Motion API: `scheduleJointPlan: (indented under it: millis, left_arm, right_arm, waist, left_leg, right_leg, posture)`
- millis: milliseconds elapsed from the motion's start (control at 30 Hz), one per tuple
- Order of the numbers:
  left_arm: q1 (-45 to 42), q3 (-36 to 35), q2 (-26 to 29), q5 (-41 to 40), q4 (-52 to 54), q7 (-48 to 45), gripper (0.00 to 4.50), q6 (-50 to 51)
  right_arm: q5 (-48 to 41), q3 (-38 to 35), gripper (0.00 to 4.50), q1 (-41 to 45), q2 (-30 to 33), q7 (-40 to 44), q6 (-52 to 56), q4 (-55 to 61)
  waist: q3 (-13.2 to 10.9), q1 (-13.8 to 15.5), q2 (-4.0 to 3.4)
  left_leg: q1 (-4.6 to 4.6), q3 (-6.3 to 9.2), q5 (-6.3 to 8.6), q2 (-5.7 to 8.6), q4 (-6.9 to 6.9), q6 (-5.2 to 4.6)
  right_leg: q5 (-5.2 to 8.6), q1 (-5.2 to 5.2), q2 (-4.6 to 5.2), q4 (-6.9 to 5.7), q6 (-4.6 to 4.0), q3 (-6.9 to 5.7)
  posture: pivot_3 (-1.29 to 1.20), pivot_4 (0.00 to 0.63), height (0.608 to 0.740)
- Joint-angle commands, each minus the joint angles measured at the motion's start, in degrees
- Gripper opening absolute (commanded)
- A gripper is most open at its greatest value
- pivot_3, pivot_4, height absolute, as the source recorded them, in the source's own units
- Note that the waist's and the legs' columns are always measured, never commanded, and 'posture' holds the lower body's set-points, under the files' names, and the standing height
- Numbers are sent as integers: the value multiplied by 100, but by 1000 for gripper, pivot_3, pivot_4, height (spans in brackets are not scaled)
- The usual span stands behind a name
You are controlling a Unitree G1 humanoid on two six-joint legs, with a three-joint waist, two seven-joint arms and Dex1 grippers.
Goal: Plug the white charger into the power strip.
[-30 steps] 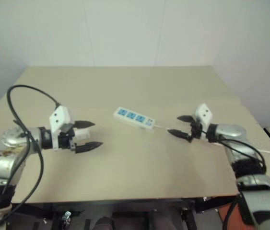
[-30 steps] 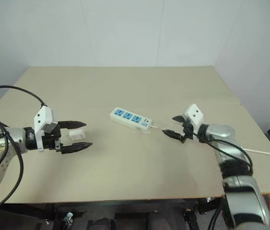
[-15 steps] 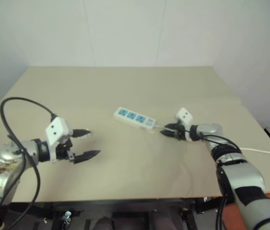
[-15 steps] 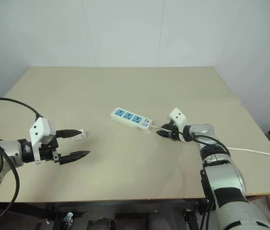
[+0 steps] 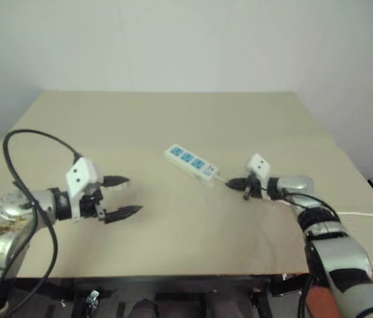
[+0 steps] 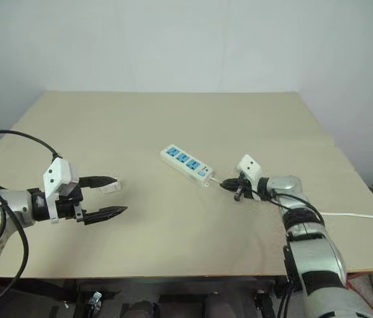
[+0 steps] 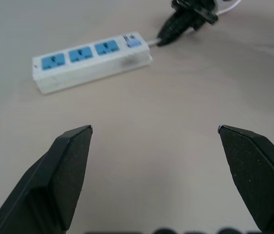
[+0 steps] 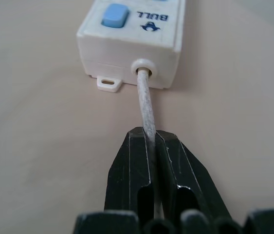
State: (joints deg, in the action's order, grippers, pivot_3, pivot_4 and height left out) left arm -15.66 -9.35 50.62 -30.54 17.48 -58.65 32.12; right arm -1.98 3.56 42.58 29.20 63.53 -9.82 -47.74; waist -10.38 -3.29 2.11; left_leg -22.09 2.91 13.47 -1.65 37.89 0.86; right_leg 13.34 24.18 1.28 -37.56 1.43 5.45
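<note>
The right tool [image 8: 152,146] is clenched on the thin white cord [image 8: 145,105] of the power strip [image 5: 191,161], its two black fingers [image 8: 132,165] pressed together around the cord just behind the point where it leaves the strip's switch end. The strip lies flat and slanted near the middle of the beige counter [image 5: 173,119], its three blue socket faces upward, and the cord runs from it through the right tool and trails off toward the counter's right edge. The left tool [image 5: 123,196] is released, its fingers [image 7: 68,161] spread wide and holding nothing; it hovers over the left part of the counter, well apart from the strip and pointed toward it. The white charger [image 6: 110,186] lies on the counter just beside the tip of the left tool's farther finger, partly hidden by it, and whether the finger touches it cannot be told.
</note>
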Motion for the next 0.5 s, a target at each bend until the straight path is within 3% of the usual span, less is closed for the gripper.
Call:
scheduleJointPlan:
  millis: [33, 200, 367, 500]
  left_arm:
    - [-381, 422, -78, 220, -403, -262, 4500, -304]
    - [-1038, 938, -309, 455, -1019, -630, 4500, -605]
    - [-1442, 1216, -489, 641, -1490, -895, 4500, -819]
    - [-1625, 1363, -565, 763, -1711, -1079, 4500, -910]
  right_arm:
    - [-450, -331, 11, -966, 389, -47, 643, 2110]
    - [-690, -806, 11, -2900, 886, -553, 1651, 4748]
    - [-927, -1118, 11, -3859, 830, -1057, 2210, 5734]
    - [-827, -989, 1350, -3836, 854, -1263, 2175, 5624]
  waist:
    - [-2, 13, -5]
    - [-7, 79, -11]
    - [-6, 13, -11]
    - [-6, -38, -11]
  left_leg:
    - [2, -3, 0, -1, 0, 0]
    - [-6, -4, 0, 3, 1, 0]
    - [6, -11, 0, -2, 2, 0]
    - [7, -10, 0, -2, 2, -1]
  right_leg:
    - [0, 1, 0, -1, 0, 3]
    - [3, 8, 0, -5, 5, 4]
    - [25, -1, -8, -6, 42, 12]
    - [27, 0, -10, -5, 44, 12]
  posture:
    - [0, 150, 740]
    - [0, 150, 740]
    - [0, 150, 740]
    - [0, 150, 740]
